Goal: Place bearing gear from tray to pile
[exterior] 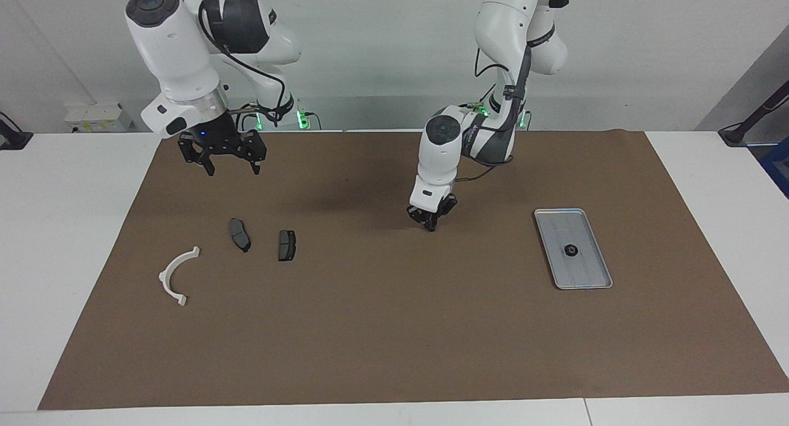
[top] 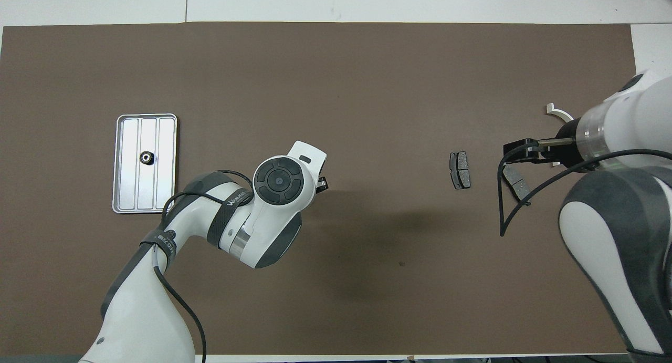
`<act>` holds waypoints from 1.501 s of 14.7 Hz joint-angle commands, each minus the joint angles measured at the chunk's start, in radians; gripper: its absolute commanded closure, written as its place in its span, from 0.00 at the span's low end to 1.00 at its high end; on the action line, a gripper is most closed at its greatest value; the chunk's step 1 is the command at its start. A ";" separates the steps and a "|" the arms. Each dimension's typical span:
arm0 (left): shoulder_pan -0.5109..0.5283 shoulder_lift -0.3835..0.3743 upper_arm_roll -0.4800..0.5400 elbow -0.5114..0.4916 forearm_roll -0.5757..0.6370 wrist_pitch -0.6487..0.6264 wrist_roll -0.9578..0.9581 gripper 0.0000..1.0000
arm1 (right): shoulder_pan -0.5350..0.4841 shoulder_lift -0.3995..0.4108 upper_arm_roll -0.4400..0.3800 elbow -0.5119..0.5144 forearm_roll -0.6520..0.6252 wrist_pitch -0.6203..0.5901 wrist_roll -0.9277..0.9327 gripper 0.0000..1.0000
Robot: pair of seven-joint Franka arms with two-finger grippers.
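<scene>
The left gripper [exterior: 430, 224], at frame centre in the facing view, hangs low over bare mat with its fingertips closed on a small dark ring. The right gripper [exterior: 233, 166], upper left in that view, is spread wide and empty above the mat. The bearing gear [exterior: 570, 250] lies in the middle of the tray [exterior: 595, 277], right of centre. The pile sits lower left: two brake pads [exterior: 240, 234] [exterior: 286, 245] and the white arc [exterior: 174, 277].
</scene>
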 commanded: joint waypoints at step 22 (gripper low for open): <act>0.620 -0.071 0.025 0.116 -0.046 -0.125 0.960 0.05 | 0.496 0.520 -0.006 0.219 -0.109 0.332 0.934 0.03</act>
